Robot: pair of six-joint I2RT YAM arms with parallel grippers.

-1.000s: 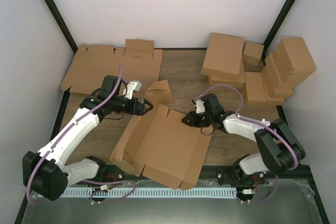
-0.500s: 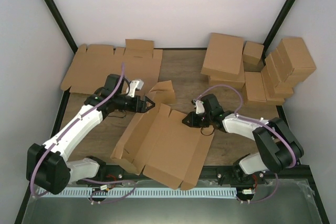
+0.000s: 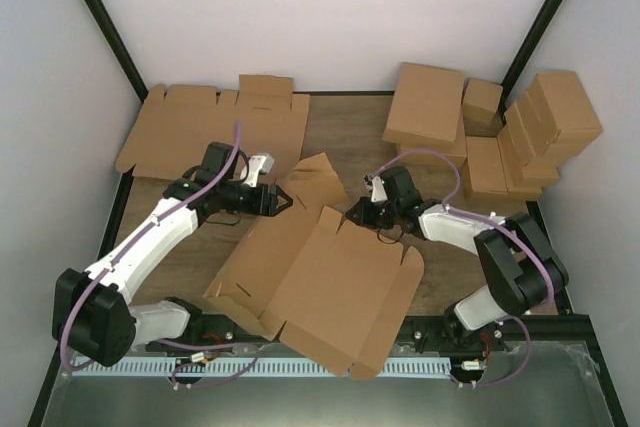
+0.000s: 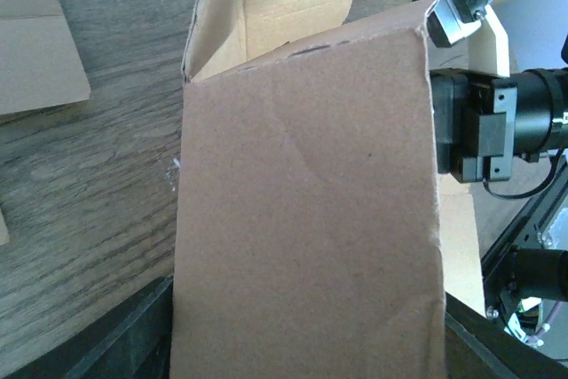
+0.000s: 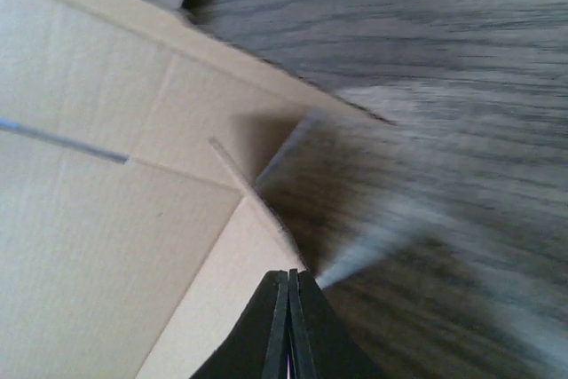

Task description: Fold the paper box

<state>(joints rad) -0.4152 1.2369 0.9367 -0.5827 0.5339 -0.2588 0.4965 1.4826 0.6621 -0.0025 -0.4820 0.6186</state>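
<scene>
As the work stands now: early stage, by our judgement; the paper box [image 3: 320, 282] is mostly an open blank, with no wall locked in place.
Done: one far flap [image 3: 315, 179] is lifted off the worktop [image 3: 350, 137] and stands tilted at the far left corner of the blank.
Left to do: as we judge it, raising the side and near panels, tucking the tabs and closing the lid.
Location: middle of the worktop between the two arms, its near edge close to the arm bases.
Appearance: plain brown, unprinted card with die-cut notches. The side panels are bent up slightly along their creases, and the left wrist view shows a perforated crease along the lifted flap.
Left gripper [image 3: 283, 199]: jaws stand wide, with the fingers [image 4: 124, 343] well apart and the lifted flap lying across the gap. We see no pinch.
Right gripper [image 3: 358, 215]: jaws pressed together, tips at the far edge of the blank. No card is caught between them.
Surroundings: flat blanks [image 3: 190, 132] at far left and closed boxes [image 3: 500, 127] at far right, both well apart from the work.
</scene>
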